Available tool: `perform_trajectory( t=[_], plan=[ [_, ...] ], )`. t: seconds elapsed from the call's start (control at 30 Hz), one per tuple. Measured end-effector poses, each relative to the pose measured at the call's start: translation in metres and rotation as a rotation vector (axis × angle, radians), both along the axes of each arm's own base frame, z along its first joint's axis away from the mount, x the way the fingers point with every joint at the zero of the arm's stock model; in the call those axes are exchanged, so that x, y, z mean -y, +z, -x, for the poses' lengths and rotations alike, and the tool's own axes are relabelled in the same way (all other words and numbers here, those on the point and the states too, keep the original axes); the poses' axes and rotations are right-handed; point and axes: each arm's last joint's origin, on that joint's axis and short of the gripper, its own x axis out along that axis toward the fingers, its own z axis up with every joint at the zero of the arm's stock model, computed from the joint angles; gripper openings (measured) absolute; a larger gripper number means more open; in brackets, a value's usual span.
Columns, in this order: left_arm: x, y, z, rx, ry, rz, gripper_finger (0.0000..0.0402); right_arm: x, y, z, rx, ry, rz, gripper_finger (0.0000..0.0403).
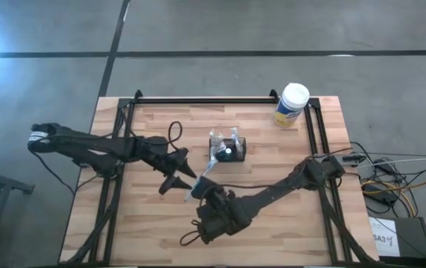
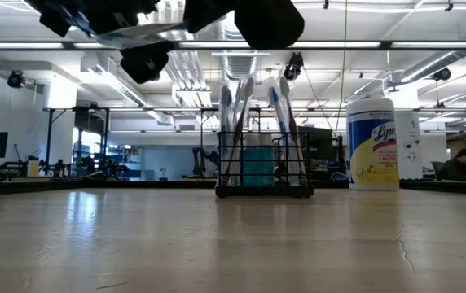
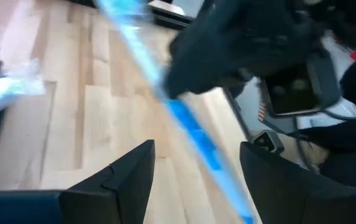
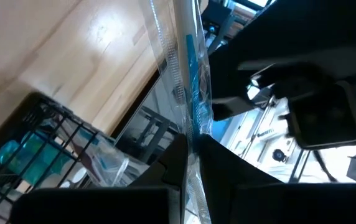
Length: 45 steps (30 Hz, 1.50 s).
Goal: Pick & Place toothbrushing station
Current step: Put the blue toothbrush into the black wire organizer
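The black wire-mesh caddy (image 1: 229,150) stands on the table's middle with several toothbrushes upright in it; it also shows in the low view (image 2: 265,167) and the right wrist view (image 4: 35,146). My right gripper (image 1: 202,195) is above the table, near of the caddy, and is shut on a blue toothbrush in a clear wrapper (image 1: 200,179). My left gripper (image 1: 176,181) is open just left of it. In the left wrist view its fingers (image 3: 131,180) stand on either side of the toothbrush (image 3: 190,127); I see no touch. My right gripper pinches the wrapped toothbrush between its two fingers (image 4: 177,155), on the shaft (image 4: 190,127); which end is hidden by the fingers. The toothbrush runs on past the fingertips. It is lifted clear of the table, high in the low view (image 2: 135,31).
A white-lidded yellow-and-blue canister (image 1: 291,105) stands at the table's far right, also in the low view (image 2: 371,142). Black rails run along the table's far edge (image 1: 205,99) and sides. Bare wood lies to the near left and near right.
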Motion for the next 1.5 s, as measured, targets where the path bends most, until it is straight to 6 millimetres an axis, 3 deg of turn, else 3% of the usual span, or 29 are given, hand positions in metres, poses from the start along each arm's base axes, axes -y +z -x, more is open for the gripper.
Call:
perform_trajectory(
  t=[0.63,0.9,1.07,1.23,1.5],
  plan=[
    [-0.004,-0.005,-0.006,-0.009,0.0,0.009,0.0238,-0.002,0.004,-0.011,0.031,0.037,0.001,0.0027],
    [-0.001,-0.006,-0.016,0.012,-0.075,0.031,0.0212,-0.002,0.004,-0.011,0.04,0.036,-0.003,0.0027],
    [-0.001,-0.006,-0.017,0.029,-0.095,0.006,0.0158,-0.002,0.003,-0.011,0.081,0.017,-0.034,0.0028],
    [-0.002,-0.008,-0.016,0.032,-0.097,-0.052,0.003,-0.004,0.003,-0.011,0.151,-0.009,-0.085,0.0029],
    [-0.004,-0.014,-0.012,-0.002,-0.082,-0.159,0.0021,-0.01,0.008,0.003,0.168,-0.018,-0.205,0.0043]
  ],
)
